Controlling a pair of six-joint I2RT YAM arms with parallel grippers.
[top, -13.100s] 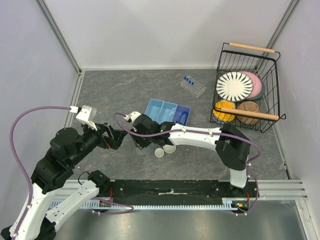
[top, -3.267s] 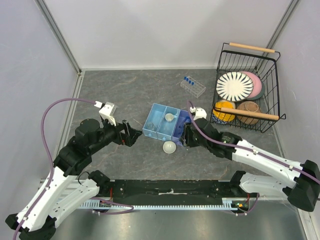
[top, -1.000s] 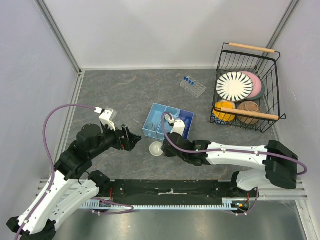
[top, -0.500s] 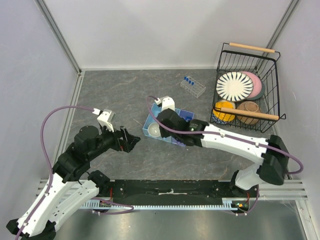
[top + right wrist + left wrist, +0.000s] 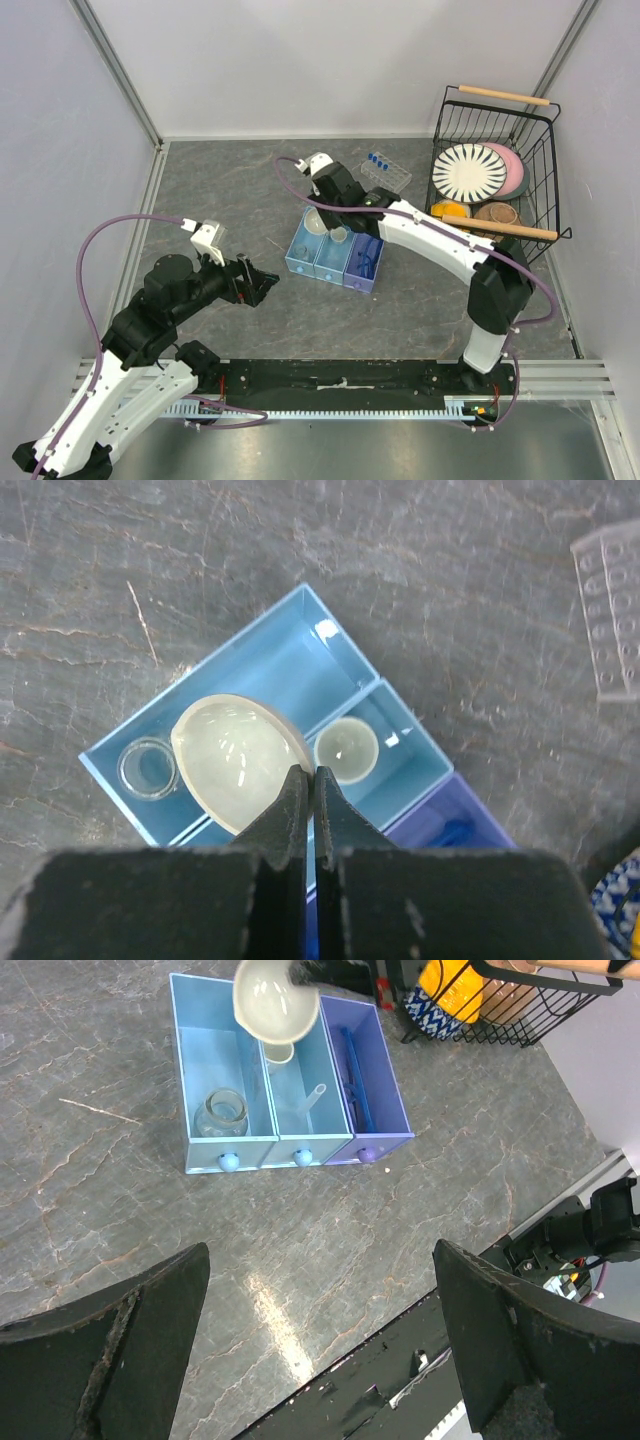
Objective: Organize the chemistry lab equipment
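Right pincer [image 5: 308, 775] clamped on rim of white round dish [image 5: 235, 755], above blue compartment tray [image 5: 290, 670]; left pincer [image 5: 320, 1330] wide apart, empty.

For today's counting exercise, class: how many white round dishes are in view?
2. The larger dish is pinched in the right tool above the blue tray; the smaller dish lies in the tray's middle compartment. Others may be hidden under the arms.
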